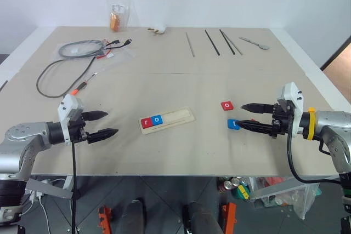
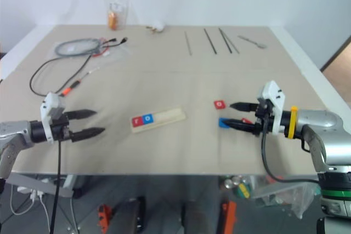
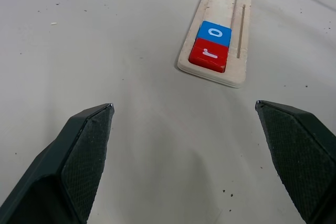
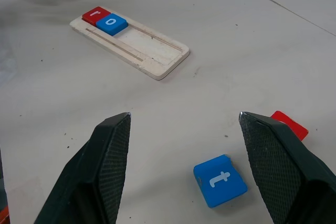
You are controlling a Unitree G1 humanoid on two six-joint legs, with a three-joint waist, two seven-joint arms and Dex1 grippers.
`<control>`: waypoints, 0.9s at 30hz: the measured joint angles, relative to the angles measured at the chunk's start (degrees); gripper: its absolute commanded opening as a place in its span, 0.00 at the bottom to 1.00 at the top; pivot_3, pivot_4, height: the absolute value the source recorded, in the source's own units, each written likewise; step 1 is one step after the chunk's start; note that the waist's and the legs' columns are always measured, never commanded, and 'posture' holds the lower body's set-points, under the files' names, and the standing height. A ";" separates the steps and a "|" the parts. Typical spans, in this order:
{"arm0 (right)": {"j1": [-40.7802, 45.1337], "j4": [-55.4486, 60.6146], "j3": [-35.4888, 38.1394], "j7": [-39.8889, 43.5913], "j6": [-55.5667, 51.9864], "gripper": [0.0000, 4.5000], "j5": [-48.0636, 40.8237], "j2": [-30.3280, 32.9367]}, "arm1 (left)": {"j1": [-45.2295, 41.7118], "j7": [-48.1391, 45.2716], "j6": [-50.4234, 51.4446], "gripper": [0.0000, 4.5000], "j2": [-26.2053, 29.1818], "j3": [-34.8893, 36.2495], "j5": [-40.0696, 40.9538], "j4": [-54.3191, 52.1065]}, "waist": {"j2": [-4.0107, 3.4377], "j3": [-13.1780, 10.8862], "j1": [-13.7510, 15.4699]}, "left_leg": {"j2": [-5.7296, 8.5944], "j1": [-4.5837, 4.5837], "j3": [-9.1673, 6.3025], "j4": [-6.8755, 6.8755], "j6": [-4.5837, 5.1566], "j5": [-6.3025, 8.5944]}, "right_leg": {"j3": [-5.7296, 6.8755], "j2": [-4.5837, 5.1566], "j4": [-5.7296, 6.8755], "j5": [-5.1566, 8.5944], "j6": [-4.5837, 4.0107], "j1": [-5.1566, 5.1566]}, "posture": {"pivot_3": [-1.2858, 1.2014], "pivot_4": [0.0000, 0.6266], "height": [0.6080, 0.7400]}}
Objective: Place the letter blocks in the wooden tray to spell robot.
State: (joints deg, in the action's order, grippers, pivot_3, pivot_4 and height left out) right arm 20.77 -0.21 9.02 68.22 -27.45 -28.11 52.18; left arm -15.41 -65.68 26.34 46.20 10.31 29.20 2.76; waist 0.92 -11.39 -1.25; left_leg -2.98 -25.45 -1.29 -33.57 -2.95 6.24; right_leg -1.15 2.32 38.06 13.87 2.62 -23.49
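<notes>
The wooden tray [image 1: 176,117] lies slanted at the table's middle, near the front. At its left end sit a red "r" block [image 1: 146,123] and a blue "o" block [image 1: 157,119], side by side; the remainder of its groove is bare [image 3: 223,4]. To its right a red "o" block [image 1: 227,105] and a blue "t" block [image 1: 233,124] lie loose on the table. My right gripper [image 1: 241,115] is open and points at them, with the "t" block [image 4: 220,180] low between its fingers on the table. My left gripper [image 1: 112,123] is open, left of the tray, holding nothing.
Coiled cables [image 1: 82,50] lie at the back left, with a plastic bag [image 1: 117,17] standing behind them. Several thin black rods [image 1: 214,42] and a spoon [image 1: 255,41] lie at the back right. The table's front edge [image 1: 181,175] runs just below both grippers.
</notes>
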 measured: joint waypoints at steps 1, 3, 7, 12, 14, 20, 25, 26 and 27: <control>0.00 0.00 0.00 0.00 0.00 0.75 0.00 0.00 | 0.00 0.00 0.00 1.00 0.00 0.00 0.00 0.00 | 0.00 0.00 0.00 | 0.00 0.00 0.00 0.00 0.00 0.00 | 0.00 0.00 0.00 0.00 0.00 0.00 | 0.52 0.24 1.00; 0.30 -0.05 -0.11 0.08 -0.21 0.75 0.03 0.00 | -0.07 -0.50 -1.23 1.00 0.01 -0.22 -0.33 0.08 | 0.00 0.00 0.00 | 0.00 0.00 0.01 0.00 0.00 0.00 | 0.00 0.00 0.00 0.00 0.00 -0.02 | 0.52 0.24 1.00; 2.08 0.00 -0.13 0.40 -0.70 0.75 0.01 0.00 | -3.64 -1.70 -4.92 1.00 -0.48 -0.78 -1.15 1.39 | 0.01 0.00 0.01 | 0.00 0.00 0.02 0.00 0.00 0.00 | 0.00 0.00 0.00 -0.01 -0.02 0.00 | 0.52 0.24 1.00; 2.65 0.66 -0.29 1.86 -1.37 0.75 -0.31 0.11 | -4.38 -7.00 -12.73 1.00 -0.43 -5.04 -4.58 2.68 | 0.00 0.00 0.01 | -0.01 0.00 0.12 0.00 0.01 0.05 | -0.04 0.01 -0.01 0.01 0.02 -0.02 | 0.52 0.24 1.00; 3.22 2.01 -0.77 2.53 -1.63 0.75 -0.54 0.31 | -4.51 -9.41 -15.50 1.00 -0.39 -7.34 -6.31 3.20 | 0.00 0.00 0.01 | -0.01 0.00 0.12 0.01 0.03 0.07 | -0.05 0.00 0.00 0.02 0.01 -0.04 | 0.52 0.24 1.00; 6.41 8.95 -3.99 4.04 -1.58 0.75 -0.96 0.46 | -14.29 -13.54 -23.02 1.00 -4.55 -12.56 -11.18 16.23 | -0.01 0.00 0.06 | -0.07 -0.04 0.12 -0.06 0.04 0.06 | -0.04 -0.08 0.00 0.00 -0.02 -0.03 | 0.52 0.24 1.00; 8.74 11.36 -4.28 3.84 -1.81 0.75 -1.78 0.14 | -17.75 -13.79 -26.69 1.00 -9.15 -15.81 -14.27 23.70 | 0.03 0.01 0.05 | -0.05 -0.12 0.16 -0.10 0.07 0.10 | -0.05 -0.05 -0.03 0.04 0.06 -0.02 | 0.52 0.24 1.00; 8.72 11.98 -4.30 3.89 -2.09 0.75 -2.07 0.14 | -18.55 -13.88 -27.25 1.00 -10.09 -16.60 -15.01 25.50 | 0.03 0.01 0.05 | -0.05 -0.13 0.13 -0.10 0.10 0.12 | -0.05 -0.08 -0.02 0.06 0.09 -0.03 | 0.52 0.24 1.00; 8.62 12.67 -4.31 3.93 -2.28 0.75 -2.24 0.16 | -19.29 -14.03 -27.32 1.00 -11.11 -17.08 -15.30 26.58 | 0.03 0.01 0.05 | -0.07 -0.17 0.07 -0.10 0.12 0.13 | -0.05 -0.16 -0.01 0.07 0.13 -0.03 | 0.52 0.24 1.00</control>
State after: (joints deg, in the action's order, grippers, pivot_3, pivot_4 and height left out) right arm 29.38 12.46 4.71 72.15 -29.73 -30.35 52.34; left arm -34.71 -79.71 -0.99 35.09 -6.77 13.90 29.34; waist 0.94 -11.38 -1.20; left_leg -3.05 -25.62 -1.22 -33.67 -2.83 6.37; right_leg -1.21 2.16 38.04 13.94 2.75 -23.52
